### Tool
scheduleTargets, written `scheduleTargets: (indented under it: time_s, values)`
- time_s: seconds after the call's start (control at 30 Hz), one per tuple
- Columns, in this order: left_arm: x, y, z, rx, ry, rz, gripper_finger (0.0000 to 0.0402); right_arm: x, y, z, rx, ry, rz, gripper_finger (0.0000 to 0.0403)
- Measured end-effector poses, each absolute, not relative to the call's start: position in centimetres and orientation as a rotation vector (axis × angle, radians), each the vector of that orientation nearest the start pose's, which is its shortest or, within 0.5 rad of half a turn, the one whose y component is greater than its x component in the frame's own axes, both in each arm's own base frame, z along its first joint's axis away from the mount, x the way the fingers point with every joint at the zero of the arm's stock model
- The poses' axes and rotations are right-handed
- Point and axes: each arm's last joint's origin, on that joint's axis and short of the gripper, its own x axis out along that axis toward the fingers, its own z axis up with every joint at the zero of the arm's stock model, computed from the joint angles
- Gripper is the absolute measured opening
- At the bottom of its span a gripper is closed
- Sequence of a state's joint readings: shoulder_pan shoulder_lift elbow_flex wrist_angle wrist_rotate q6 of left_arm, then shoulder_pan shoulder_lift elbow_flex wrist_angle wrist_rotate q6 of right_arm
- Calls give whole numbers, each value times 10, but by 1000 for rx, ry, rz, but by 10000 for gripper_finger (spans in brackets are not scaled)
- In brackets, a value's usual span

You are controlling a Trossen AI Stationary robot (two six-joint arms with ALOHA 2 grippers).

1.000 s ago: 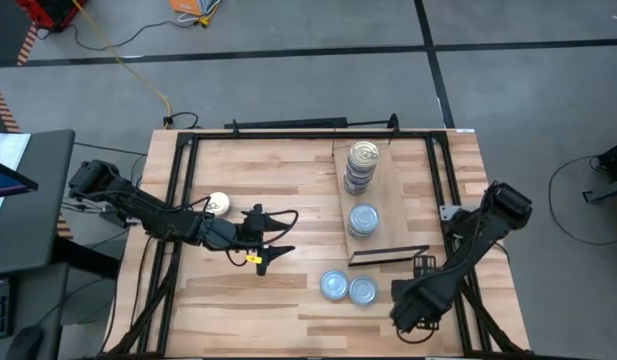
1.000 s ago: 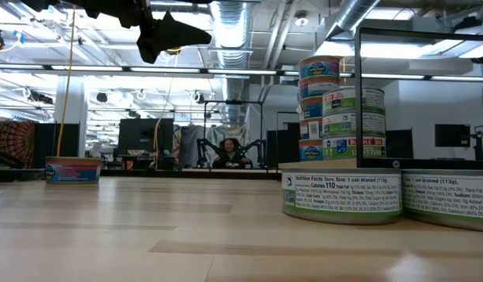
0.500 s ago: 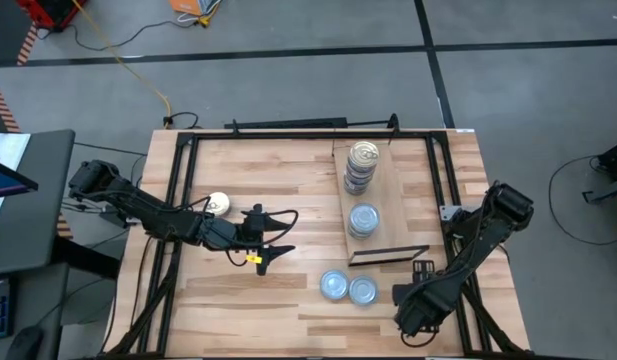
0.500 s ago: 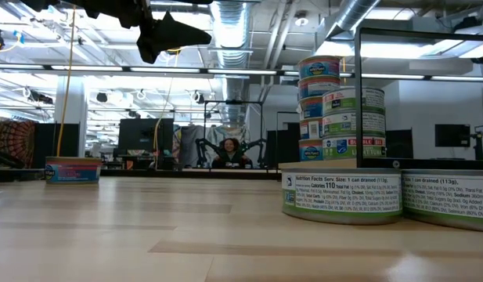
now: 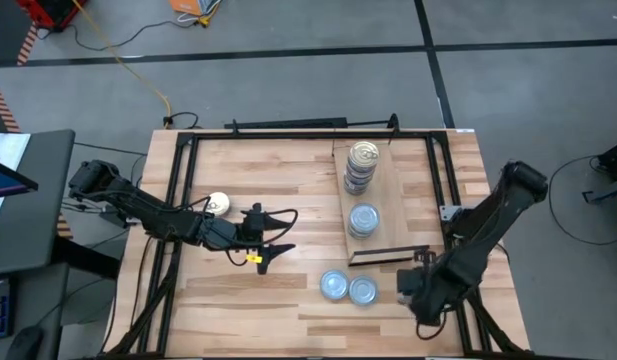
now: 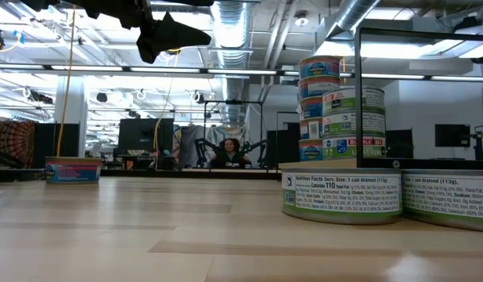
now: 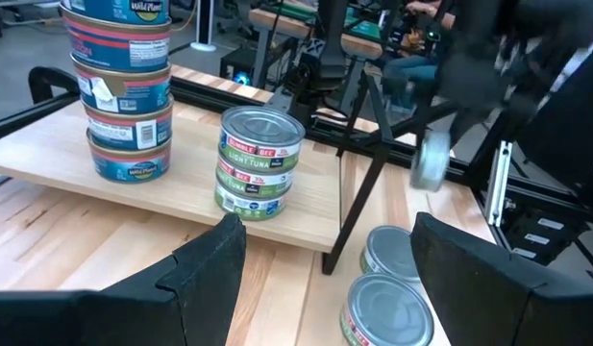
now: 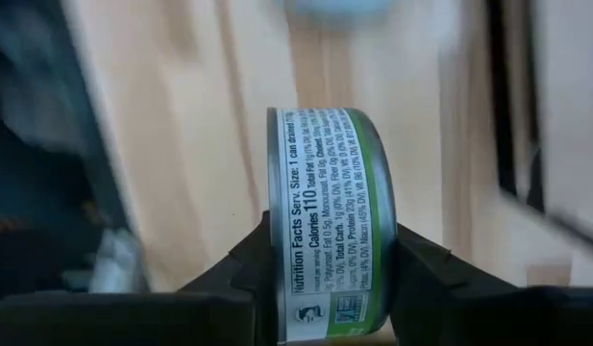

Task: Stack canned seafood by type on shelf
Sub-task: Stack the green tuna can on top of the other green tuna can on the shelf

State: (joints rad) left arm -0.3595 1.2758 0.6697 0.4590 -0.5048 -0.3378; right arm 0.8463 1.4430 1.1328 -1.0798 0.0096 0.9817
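Gripping green-label tin on edge, right hand

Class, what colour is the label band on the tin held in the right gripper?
Green and white tin, clearest in the right wrist view.

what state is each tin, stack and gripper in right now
right gripper: shut on green-label tin, tin on edge
left gripper: open, empty, above the table
taller stack: upright on the shelf
shorter stack: upright on the shelf
two loose tins: flat on the table, side by side
cream-top tin: flat, alone
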Motion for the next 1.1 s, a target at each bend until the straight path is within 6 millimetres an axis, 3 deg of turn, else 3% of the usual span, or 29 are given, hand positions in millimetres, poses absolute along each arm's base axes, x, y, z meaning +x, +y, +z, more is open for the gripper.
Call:
scheduleTargets:
  time_s: [0.27, 0.47, 0.73, 1.1]
  values:
    - [258, -82, 252, -255, 104, 187, 281, 160, 142, 324, 362, 886, -19, 162]
    - [259, -82, 255, -243, 82, 184, 281, 161, 99, 350, 382, 701, -65, 167]
    - [259, -82, 255, -211, 80, 182, 281, 173, 47, 360, 353, 648, -104, 167]
    - [259, -82, 258, -187, 52, 177, 281, 205, -6, 345, 444, 742, -121, 167]
